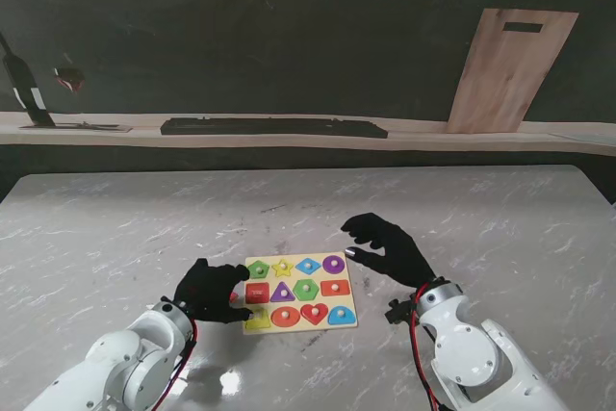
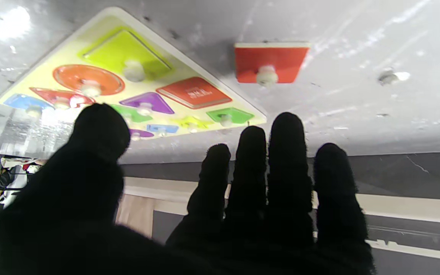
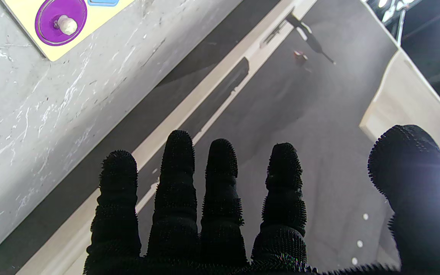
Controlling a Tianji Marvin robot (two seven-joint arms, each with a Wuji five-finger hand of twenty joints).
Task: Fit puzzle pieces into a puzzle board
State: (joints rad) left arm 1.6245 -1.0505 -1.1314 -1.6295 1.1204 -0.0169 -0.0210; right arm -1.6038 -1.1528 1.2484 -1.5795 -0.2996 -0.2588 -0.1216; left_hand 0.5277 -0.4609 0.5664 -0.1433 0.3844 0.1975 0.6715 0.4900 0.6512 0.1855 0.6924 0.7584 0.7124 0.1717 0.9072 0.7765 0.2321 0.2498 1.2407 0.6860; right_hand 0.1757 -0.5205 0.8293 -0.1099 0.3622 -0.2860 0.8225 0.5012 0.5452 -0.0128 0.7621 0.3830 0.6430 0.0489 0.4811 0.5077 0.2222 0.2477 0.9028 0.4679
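Overall light: dim room, dark far wall; marble table [image 1: 115, 228] lit moderately from above.
Glare: bright spot on the near table edge, left of centre; more hotspots in the left wrist view.
Focus: stand view fairly sharp; left wrist view soft, board [image 2: 128, 76] blurred.
Hands: black gloves read as near-silhouettes.

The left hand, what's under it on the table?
A loose red square piece lies on the table beside the puzzle board, under the left hand. From the stand view the hand hides most of it and small bits of the board's left edge. The hand holds nothing.
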